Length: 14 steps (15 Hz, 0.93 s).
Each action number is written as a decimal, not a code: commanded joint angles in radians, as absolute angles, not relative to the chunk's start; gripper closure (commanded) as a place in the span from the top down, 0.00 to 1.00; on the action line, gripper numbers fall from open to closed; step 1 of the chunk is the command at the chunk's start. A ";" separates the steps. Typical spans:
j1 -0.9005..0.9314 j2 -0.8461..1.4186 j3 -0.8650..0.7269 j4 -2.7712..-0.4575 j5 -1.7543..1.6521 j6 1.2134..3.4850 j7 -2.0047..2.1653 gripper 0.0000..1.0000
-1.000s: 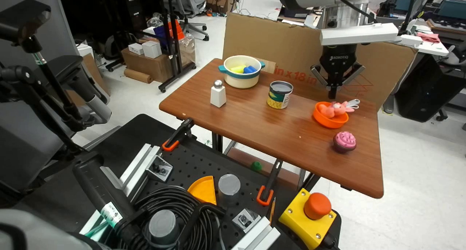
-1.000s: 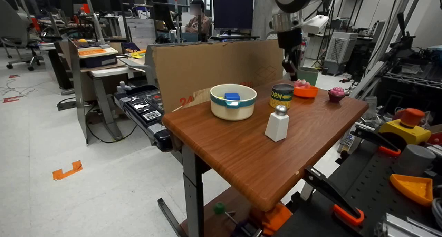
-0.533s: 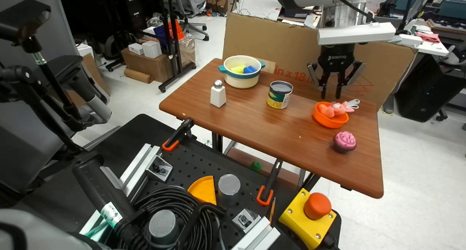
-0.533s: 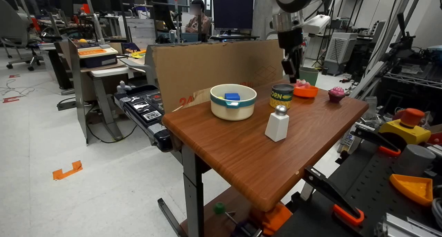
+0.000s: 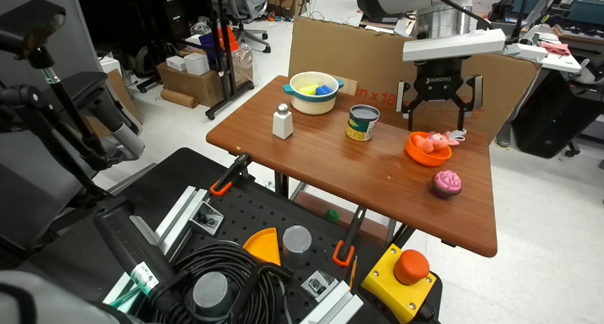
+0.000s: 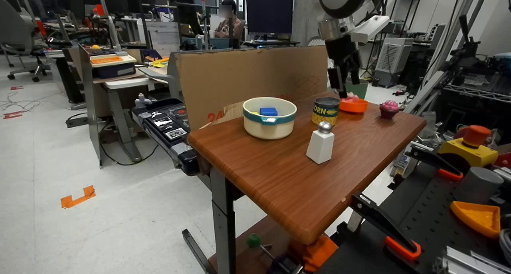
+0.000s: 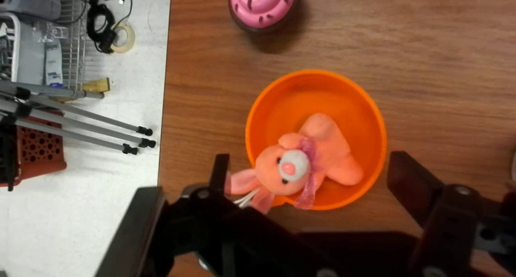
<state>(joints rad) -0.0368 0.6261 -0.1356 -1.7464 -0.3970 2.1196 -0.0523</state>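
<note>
Laboratory room with pale floor (image 5: 542,211) and, across center and right of the frame in an exterior view, wood-grained counter (image 5: 358,166) backed by upright cardboard sheet (image 5: 325,50). Upper right: robot arm (image 5: 446,22), pointed downward, with black claw (image 5: 435,125) raised above the counter, jaws spread wide apart. Just below the claw, right of center: orange bowl (image 5: 427,160), upright on the counter, with pink plush rabbit (image 7: 322,158) inside. Same pair at center of the wrist view: body of the rabbit within the bowl, head over the rim, ears projecting past it toward lower left. At left of that view, fingertip (image 7: 219,172) close to one ear, contact not discernible; at right, opposite fingertip beside the bowl's outline. Toy cupcake (image 7: 264,5) with pink top at upper center of the wrist view, apart from the bowl. Farther left along the counter in an exterior view: corn can (image 5: 363,123) near center, upright; white shaker (image 5: 282,122) with metal cap; cream pot (image 5: 313,106) with teal band, containing blue block (image 5: 323,90) and yellow piece (image 5: 307,89). Lower right: yellow box (image 5: 391,288) bearing red-orange button (image 5: 411,266). Upper center in an exterior view, beyond the cardboard: large dark monitor (image 6: 269,12).
</note>
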 commanded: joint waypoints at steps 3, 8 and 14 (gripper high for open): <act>-0.002 0.593 -0.149 -1.796 -0.432 2.075 0.044 1.00; 0.003 0.583 -0.148 -1.820 -0.438 2.082 0.077 1.00; -0.012 0.503 -0.152 -1.911 -0.439 2.150 0.094 1.00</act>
<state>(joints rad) -0.0140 0.5919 -0.1386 -1.8144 -0.4224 2.1025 0.0645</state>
